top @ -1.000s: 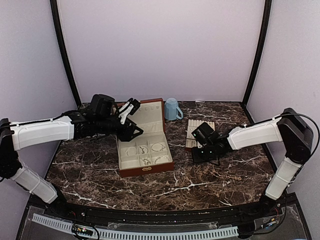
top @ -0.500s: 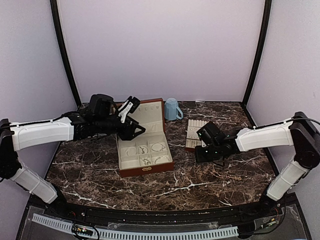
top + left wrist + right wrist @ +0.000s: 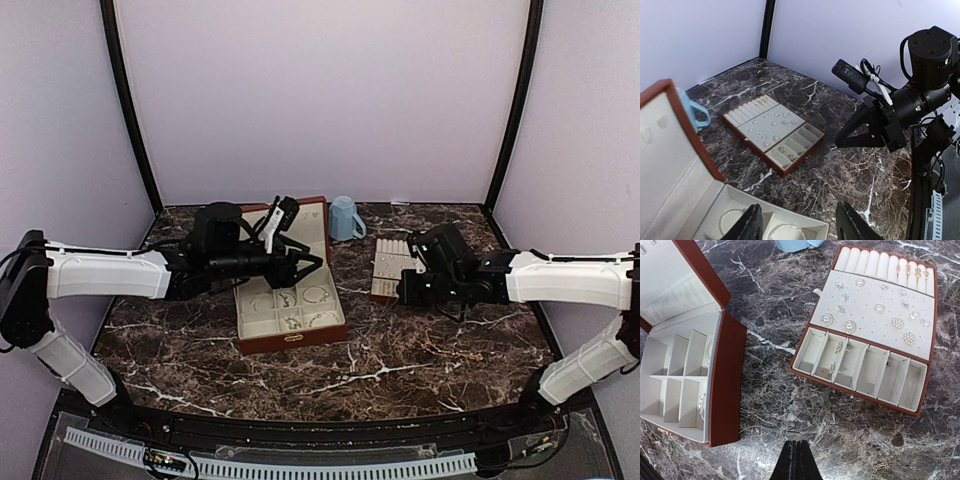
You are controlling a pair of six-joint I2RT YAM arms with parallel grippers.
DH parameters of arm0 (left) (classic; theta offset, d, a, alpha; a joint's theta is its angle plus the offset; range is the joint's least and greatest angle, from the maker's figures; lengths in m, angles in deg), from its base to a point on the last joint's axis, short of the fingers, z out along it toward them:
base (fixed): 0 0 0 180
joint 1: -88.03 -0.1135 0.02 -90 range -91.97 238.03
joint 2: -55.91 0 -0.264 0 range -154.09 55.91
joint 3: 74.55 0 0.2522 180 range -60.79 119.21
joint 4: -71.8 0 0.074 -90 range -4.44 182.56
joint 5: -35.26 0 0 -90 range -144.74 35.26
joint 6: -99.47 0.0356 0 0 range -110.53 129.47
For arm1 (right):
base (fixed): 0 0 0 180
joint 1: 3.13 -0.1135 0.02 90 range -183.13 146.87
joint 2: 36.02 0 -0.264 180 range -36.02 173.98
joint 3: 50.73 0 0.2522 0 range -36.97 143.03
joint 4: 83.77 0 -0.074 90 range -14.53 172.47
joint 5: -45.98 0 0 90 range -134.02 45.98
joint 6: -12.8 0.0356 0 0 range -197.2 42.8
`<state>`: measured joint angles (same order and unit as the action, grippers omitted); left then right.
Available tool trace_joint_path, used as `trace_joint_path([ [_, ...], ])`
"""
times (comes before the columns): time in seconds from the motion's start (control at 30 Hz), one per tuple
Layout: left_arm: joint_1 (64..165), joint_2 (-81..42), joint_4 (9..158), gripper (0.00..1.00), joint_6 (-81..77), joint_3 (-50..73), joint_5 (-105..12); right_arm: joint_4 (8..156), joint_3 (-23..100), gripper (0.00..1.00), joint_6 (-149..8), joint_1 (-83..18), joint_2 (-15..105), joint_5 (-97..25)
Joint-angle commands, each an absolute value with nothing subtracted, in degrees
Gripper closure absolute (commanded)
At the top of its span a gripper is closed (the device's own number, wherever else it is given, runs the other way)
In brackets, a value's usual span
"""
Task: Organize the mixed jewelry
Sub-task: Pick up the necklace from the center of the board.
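My right gripper (image 3: 795, 460) is pressed together, empty, over the desk (image 3: 765, 370); a thin chain (image 3: 880, 468) lies just beside it. Beyond, the mixed jewelry (image 3: 849, 327) dots the tray (image 3: 872, 372). I judge it tiny, light and slippery, best pinched at an edge. My left gripper (image 3: 800, 225) hangs spread over the box (image 3: 725, 370); open desk separates both rims.

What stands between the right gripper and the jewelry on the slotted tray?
Nothing visible does. Only bare marble table lies between the shut right gripper and the low near wall of the tray; the jewelry pieces lie uncovered inside.
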<state>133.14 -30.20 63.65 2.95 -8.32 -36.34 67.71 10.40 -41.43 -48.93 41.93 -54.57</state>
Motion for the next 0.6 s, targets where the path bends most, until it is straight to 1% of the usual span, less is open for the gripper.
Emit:
trace_joint_path([
  [0.0, 136.7, -35.6, 54.5, 0.48, 0.7, -6.6, -38.2, 69.6, 9.3, 1.00, -42.1, -49.4, 38.6, -54.5],
  [0.27, 140.6, -46.4, 45.1, 0.50, -1.1, -1.3, -41.8, 70.9, 7.7, 1.00, -41.6, -49.4, 34.0, -52.6],
  [0.57, 142.1, -56.0, 42.6, 0.50, -1.9, 5.0, -41.0, 71.6, 6.9, 1.00, -40.9, -49.3, 31.5, -51.5],
])
